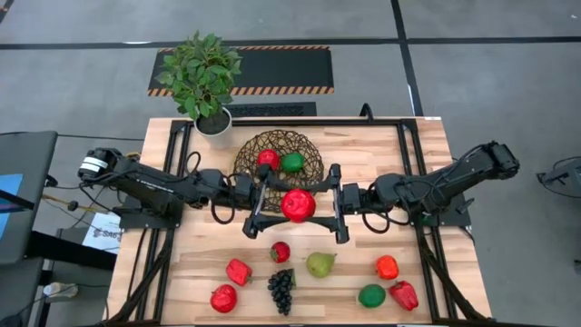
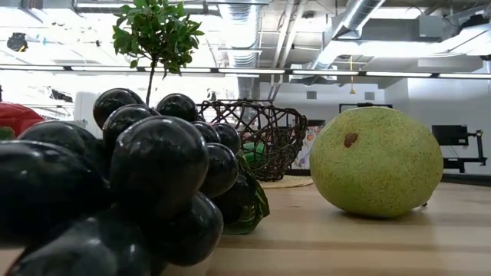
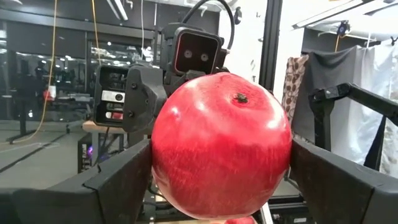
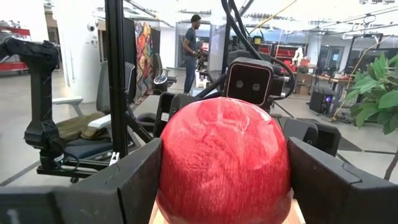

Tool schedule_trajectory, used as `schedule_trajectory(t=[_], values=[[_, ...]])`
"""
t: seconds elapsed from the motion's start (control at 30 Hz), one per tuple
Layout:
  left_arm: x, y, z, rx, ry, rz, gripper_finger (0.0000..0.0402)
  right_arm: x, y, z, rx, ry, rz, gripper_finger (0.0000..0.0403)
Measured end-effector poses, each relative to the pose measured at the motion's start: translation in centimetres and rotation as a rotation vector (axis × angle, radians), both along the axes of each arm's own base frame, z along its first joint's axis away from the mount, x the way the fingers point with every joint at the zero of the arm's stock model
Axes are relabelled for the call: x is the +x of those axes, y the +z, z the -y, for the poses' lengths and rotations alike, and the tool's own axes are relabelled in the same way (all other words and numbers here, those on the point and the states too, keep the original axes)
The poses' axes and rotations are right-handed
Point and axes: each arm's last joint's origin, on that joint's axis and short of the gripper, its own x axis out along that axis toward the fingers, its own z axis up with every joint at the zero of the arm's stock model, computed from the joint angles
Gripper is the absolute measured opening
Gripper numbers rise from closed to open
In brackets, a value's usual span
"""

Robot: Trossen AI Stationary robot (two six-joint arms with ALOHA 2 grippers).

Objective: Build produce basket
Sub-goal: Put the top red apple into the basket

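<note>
Filling of the basket (image 1: 277,145) is judged to be at an early stage. Two pieces are seen inside it in the high view, a red fruit (image 1: 268,159) and a green fruit (image 1: 292,163). A third piece, a large red apple (image 1: 298,205), is held above the bench (image 1: 427,145) just in front of the basket, between the two arms.

The left gripper (image 1: 257,207) and the right gripper (image 1: 338,207) face each other across the apple. In both wrist views the apple (image 3: 221,146) is seen seated between dark fingers on either side, so each set of jaws is taken to be pinching the apple; a handover is judged to be in progress.

Eight pieces remain on the near half of the bench, well apart from the basket: a small strawberry (image 1: 280,252), a red pepper (image 1: 238,271), a red tomato (image 1: 223,298), the grape bunch (image 1: 281,289), the pear (image 1: 319,264), an orange pepper (image 1: 388,267), a green lime (image 1: 371,295) and a second red pepper (image 1: 404,294).

The basket is a round bowl of open dark woven strands, standing upright at the far middle of the bench, beside a potted plant (image 1: 204,77).
</note>
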Motion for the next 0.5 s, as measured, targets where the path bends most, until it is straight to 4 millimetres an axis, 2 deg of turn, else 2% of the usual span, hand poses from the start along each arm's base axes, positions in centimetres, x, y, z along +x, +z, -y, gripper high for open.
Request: schedule_trajectory(t=[0.5], values=[[0.04,-0.13,0.0,-0.007,-0.001,-0.014,0.0334,0.03,-0.1,-0.01,0.006,0.001,-0.009,0.0312]])
